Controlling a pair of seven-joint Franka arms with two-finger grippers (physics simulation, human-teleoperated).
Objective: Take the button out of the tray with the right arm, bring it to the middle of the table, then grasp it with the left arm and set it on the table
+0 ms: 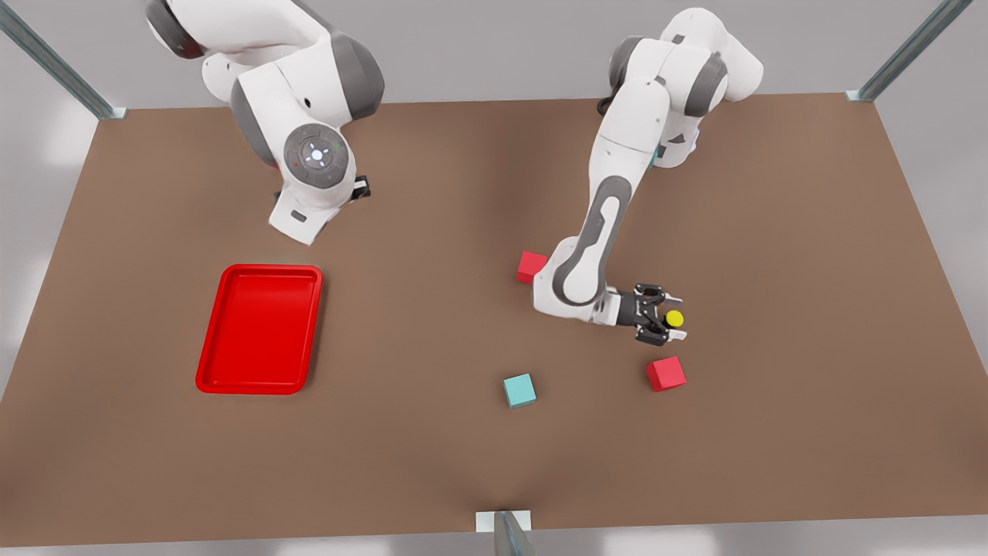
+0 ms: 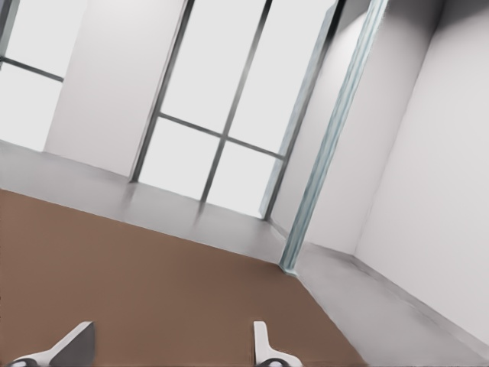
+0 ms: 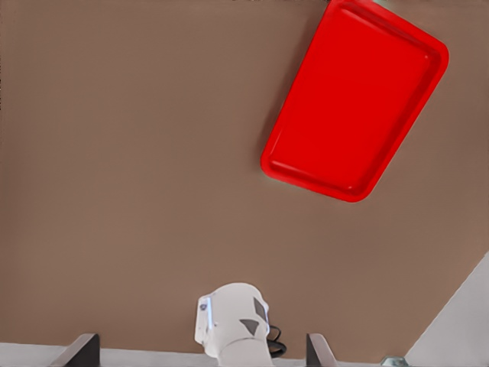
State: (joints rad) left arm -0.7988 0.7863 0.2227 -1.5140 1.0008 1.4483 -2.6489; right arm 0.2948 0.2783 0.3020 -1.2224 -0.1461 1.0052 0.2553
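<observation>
The left tool (image 1: 668,316), spread wide and lying level, brackets the button (image 1: 675,318) standing on the surface (image 1: 432,463) (nothing gripped); the right tool (image 3: 202,344), also spread, waits well apart near the red tray (image 1: 210,363).

Red tray (image 1: 259,330), yellow-capped button (image 1: 674,318)
</observation>
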